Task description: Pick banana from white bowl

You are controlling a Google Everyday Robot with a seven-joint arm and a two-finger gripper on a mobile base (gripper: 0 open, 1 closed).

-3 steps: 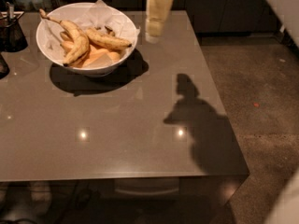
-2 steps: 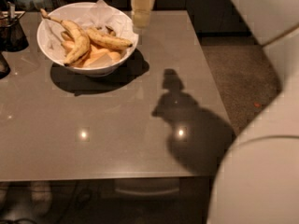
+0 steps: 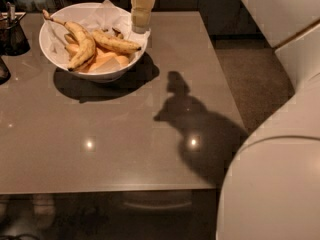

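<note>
The white bowl [image 3: 107,73] stands at the table's far left. The banana [image 3: 116,43], fairly straight and speckled, lies in its right half with its dark tip toward the right rim. A strongly curved banana [image 3: 81,45] with a long thin stem lies to its left, over pale orange-yellow pieces [image 3: 106,60] and white paper. My cream-coloured gripper [image 3: 140,24] hangs from the top of the view over the bowl's right rim, just above and right of the banana, not touching it.
A small dark container [image 3: 13,33] stands left of the bowl, and another dark object [image 3: 2,72] is at the left edge. The grey table [image 3: 115,154] ends on the right at a dark floor. My white arm [image 3: 280,174] fills the right side.
The gripper has moved left from beside the bowl to over its right rim. My white arm has swung further into view on the right, and its shadow has shifted left.
</note>
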